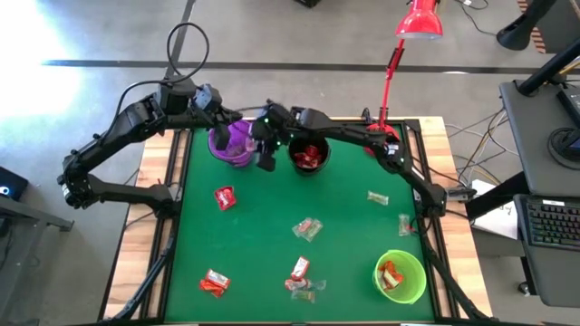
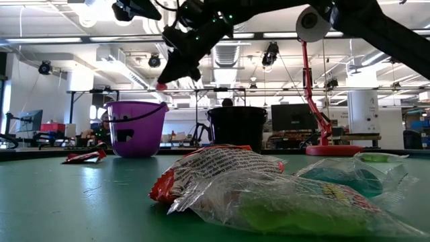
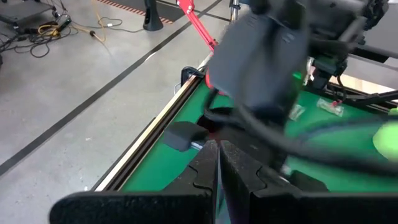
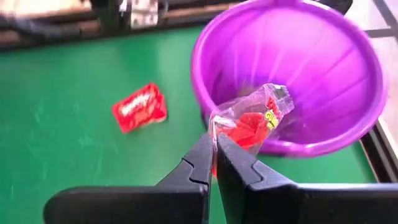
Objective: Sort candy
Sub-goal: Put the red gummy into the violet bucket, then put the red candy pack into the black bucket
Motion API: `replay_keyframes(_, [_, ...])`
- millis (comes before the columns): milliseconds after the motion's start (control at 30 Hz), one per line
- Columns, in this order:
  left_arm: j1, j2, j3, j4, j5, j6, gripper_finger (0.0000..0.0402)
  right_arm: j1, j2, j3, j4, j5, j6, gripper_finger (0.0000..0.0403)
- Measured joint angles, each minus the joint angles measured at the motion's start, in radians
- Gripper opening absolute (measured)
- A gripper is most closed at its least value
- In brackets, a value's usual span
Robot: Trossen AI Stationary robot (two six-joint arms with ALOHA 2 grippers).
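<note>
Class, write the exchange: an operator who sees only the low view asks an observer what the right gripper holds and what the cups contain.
Observer: The right gripper is shut on a clear-wrapped candy with red pieces, above the purple cup's edge.
Operator: Inside the black cup?
Observer: Red-wrapped candy lies in the black cup.
Operator: A third cup?
Observer: A green cup, on the robot's right, holds orange-red candy.

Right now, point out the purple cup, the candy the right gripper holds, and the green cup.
purple cup [image 4: 348, 68], right wrist view, on its inner wall.
held candy [image 4: 249, 121], right wrist view, on the clear wrapper's red middle.
green cup [image 1: 415, 272], high view, on its rim.
</note>
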Motion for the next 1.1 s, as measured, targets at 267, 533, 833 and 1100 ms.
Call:
replay_keyframes(267, [0.0,0.0,0.0,0.0,0.0,-0.008,0.0,-0.045,0.035,0.0,0.185,-0.048,0.101,0.0009])
replay_keyframes(533, [0.0,-0.001,0.0,0.002,0.0,-0.008,0.0,-0.053,0.068,0.0,0.278,-0.047,0.128,0.0009])
replay_keyframes(833, [0.0,-0.006,0.0,0.001,0.0,-0.011,0.0,-0.055,0.068,0.0,0.284,-0.107,0.102,0.0046])
replay_keyframes(1100, [0.0,-0.007,0.0,-0.011,0.0,-0.017,0.0,-0.061,0.067,0.0,0.278,-0.073,0.12,0.011])
